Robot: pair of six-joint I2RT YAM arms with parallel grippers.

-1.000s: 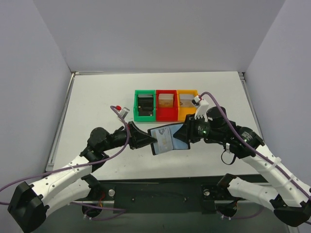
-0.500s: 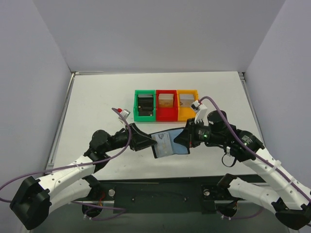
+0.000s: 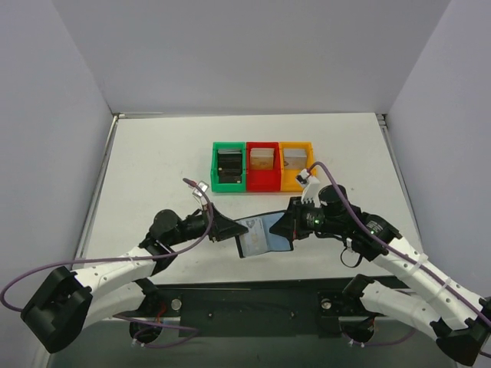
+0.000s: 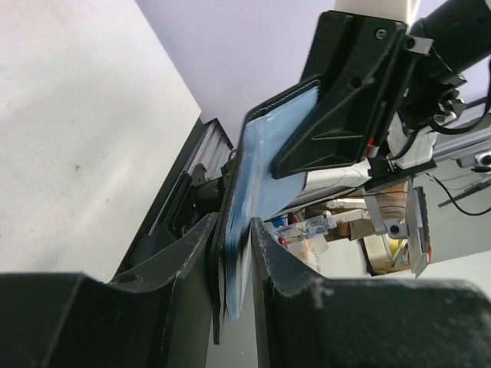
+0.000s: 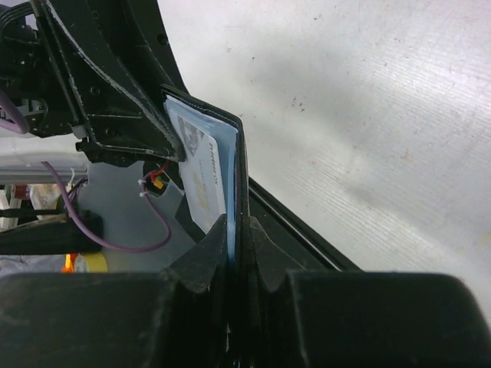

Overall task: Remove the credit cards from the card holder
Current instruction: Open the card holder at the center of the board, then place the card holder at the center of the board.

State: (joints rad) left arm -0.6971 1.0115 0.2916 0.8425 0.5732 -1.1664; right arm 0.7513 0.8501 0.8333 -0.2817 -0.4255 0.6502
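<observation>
The card holder [image 3: 265, 234], a black bifold with grey-blue pockets, hangs spread open above the table's near edge between both arms. My left gripper [image 3: 232, 228] is closing on its left half; in the left wrist view its jaws [image 4: 234, 226] are around the black cover and blue lining. My right gripper [image 3: 288, 225] is shut on the right flap, the fingers [image 5: 238, 224] pinching the black cover [image 5: 242, 165] and blue lining. A pale credit card [image 5: 201, 180] sticks out of a pocket.
A green bin [image 3: 229, 145], a red bin [image 3: 262, 144] and a yellow bin [image 3: 295, 144] stand in a row behind the card holder, each with a stack inside. White walls close in the table on three sides. The black mounting rail [image 3: 253, 303] runs below.
Both arms have lowered the open card holder. The left gripper let go, opened and is closing again on the left half. The right jaws tightened on the right flap.
</observation>
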